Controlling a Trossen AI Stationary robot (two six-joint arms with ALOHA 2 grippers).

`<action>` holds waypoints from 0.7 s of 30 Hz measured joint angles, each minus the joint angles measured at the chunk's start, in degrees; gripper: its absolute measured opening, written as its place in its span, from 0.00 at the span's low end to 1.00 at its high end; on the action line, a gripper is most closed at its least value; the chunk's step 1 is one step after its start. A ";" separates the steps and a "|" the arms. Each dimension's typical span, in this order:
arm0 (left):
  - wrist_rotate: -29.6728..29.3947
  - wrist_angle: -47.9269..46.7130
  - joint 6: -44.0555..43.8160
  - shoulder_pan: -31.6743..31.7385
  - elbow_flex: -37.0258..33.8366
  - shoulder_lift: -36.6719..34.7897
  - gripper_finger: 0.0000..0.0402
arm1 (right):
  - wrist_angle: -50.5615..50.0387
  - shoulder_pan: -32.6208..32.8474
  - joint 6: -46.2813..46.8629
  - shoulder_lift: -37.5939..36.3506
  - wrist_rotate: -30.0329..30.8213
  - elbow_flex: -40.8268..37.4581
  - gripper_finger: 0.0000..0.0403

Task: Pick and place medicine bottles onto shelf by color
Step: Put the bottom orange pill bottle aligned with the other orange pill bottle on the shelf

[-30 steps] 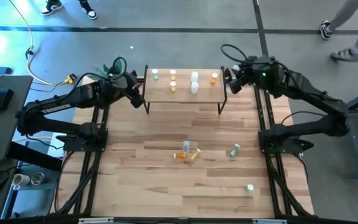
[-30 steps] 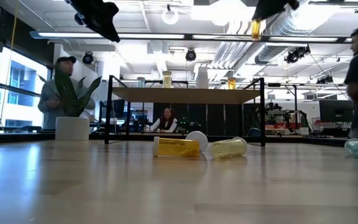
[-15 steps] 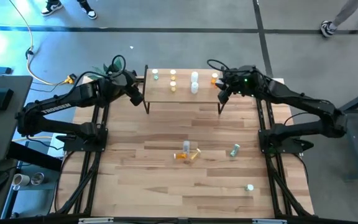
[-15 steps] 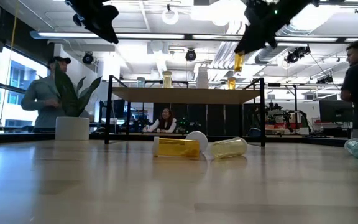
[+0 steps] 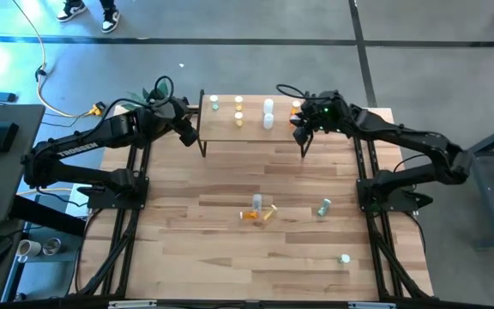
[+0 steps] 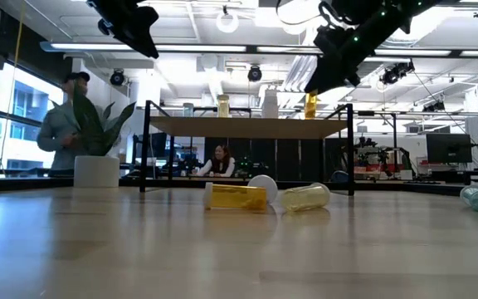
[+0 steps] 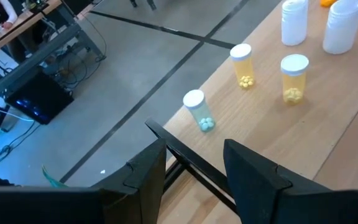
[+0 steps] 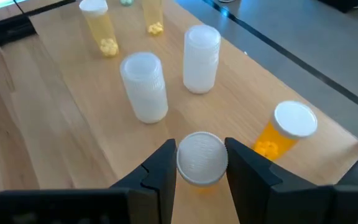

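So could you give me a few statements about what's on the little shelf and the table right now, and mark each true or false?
1. The right gripper holds a bottle over the shelf. True: its jaws are shut on an orange bottle with a pale cap.
2. The shelf holds only white bottles. False: green, yellow, white and orange ones stand there.
3. Two bottles lie tipped over mid-table. True: the two yellow bottles lie on their sides.
4. The left gripper carries a green bottle. False: its jaws are open and empty, beside the shelf's left end.
5. No bottles remain on the table. False: several do, including a green bottle.
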 joint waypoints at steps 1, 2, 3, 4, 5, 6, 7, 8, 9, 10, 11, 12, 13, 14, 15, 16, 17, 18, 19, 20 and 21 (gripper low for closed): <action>0.04 0.02 0.00 0.00 0.00 0.00 0.38 | -0.15 -0.02 0.02 0.13 0.01 0.09 0.27; 0.08 0.00 0.00 0.00 -0.01 -0.01 0.38 | -0.45 -0.02 0.01 0.17 0.04 0.09 0.27; 0.07 -0.01 0.00 0.00 -0.02 -0.01 0.38 | -0.72 -0.02 -0.04 0.19 0.18 0.09 0.27; 0.07 -0.06 0.00 0.00 -0.02 0.00 0.38 | -0.93 -0.02 -0.16 0.19 0.28 0.09 0.27; 0.07 -0.09 0.00 0.00 -0.02 -0.02 0.38 | -1.11 -0.02 -0.17 0.19 0.34 0.09 0.27; 0.07 -0.09 0.00 0.00 -0.01 0.00 0.38 | -1.43 -0.02 -0.19 0.19 0.42 0.11 0.27; 0.05 -0.09 0.00 0.00 -0.01 0.00 0.38 | -1.75 -0.02 -0.23 0.19 0.43 0.11 0.27; 0.05 -0.11 0.02 0.00 -0.02 0.00 0.38 | -1.92 -0.02 -0.43 0.19 0.57 0.11 0.27; 0.05 -0.14 0.03 0.00 -0.01 0.00 0.38 | -1.99 -0.02 -0.76 0.19 0.96 0.11 0.27; 0.07 -0.14 0.03 0.00 0.00 -0.02 0.38 | -2.01 -0.02 -1.11 0.19 1.44 0.11 0.27; 0.06 -0.14 0.03 0.00 -0.01 0.00 0.38 | -2.07 -0.02 -1.24 0.19 1.75 0.11 0.27; 0.05 -0.16 0.03 0.00 0.00 0.00 0.38 | -2.13 -0.04 -1.24 0.19 1.97 0.11 0.27; 0.05 -0.16 0.03 0.00 0.00 0.00 0.38 | -2.15 -0.02 -1.26 0.19 1.97 0.11 0.27; 0.10 -0.16 0.03 0.00 0.00 0.00 0.38 | -2.15 -0.02 -1.24 0.19 1.97 0.11 0.27; 0.11 -0.18 0.03 0.00 0.00 0.00 0.38 | -2.16 -0.02 -1.25 0.19 1.95 0.11 0.27; 0.13 -0.18 0.03 0.00 -0.02 0.00 0.38 | -2.18 -0.02 -1.24 0.19 1.91 0.11 0.27; 0.14 -0.18 0.03 0.00 0.00 -0.02 0.38 | -2.28 -0.02 -1.24 0.19 1.88 0.11 0.27; 0.14 -0.18 0.03 0.00 -0.01 0.00 0.38 | -2.47 -0.02 -1.24 0.19 1.88 0.12 0.27; 0.14 -0.18 0.03 0.00 0.00 0.00 0.38 | -2.66 -0.02 -1.24 0.20 1.86 0.13 0.27; 0.14 -0.18 0.03 0.00 -0.01 0.00 0.38 | -2.77 -0.02 -1.21 0.28 1.81 0.13 0.27; 0.14 -0.18 0.03 0.00 -0.01 0.00 0.38 | -2.79 -0.02 -1.17 0.44 1.81 0.13 0.27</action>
